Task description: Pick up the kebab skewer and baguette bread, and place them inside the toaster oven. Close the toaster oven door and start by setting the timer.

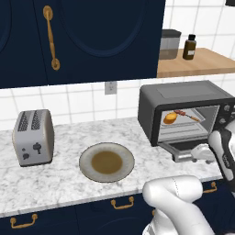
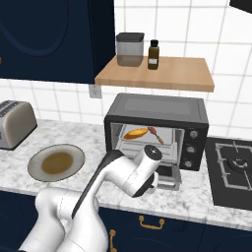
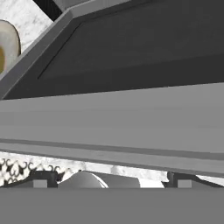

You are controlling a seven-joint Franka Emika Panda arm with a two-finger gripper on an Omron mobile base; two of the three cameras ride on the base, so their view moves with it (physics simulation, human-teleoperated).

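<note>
The toaster oven (image 1: pixel 183 94) (image 2: pixel 157 108) stands on the counter with its door (image 1: pixel 188 147) (image 2: pixel 167 172) folded down flat. On the rack inside lie the orange baguette bread (image 1: pixel 170 118) (image 2: pixel 135 133) and, just right of it, the kebab skewer (image 1: pixel 188 115) (image 2: pixel 156 134). My gripper (image 1: pixel 202 153) (image 3: pixel 112 180) is low at the door's front edge. In the hand view the door's grey handle bar (image 3: pixel 109 127) runs across right in front of the fingertips, with the dark glass (image 3: pixel 131 65) beyond. The jaws stand wide open and hold nothing.
A round brown-centred plate (image 1: pixel 106 161) (image 2: pixel 55 162) (image 3: pixel 6 46) sits left of the oven, and a silver toaster (image 1: pixel 33 137) (image 2: pixel 15 123) further left. A stove top (image 2: pixel 234 167) lies right of the oven. A wooden shelf (image 2: pixel 157 71) with a jar and bottle hangs above.
</note>
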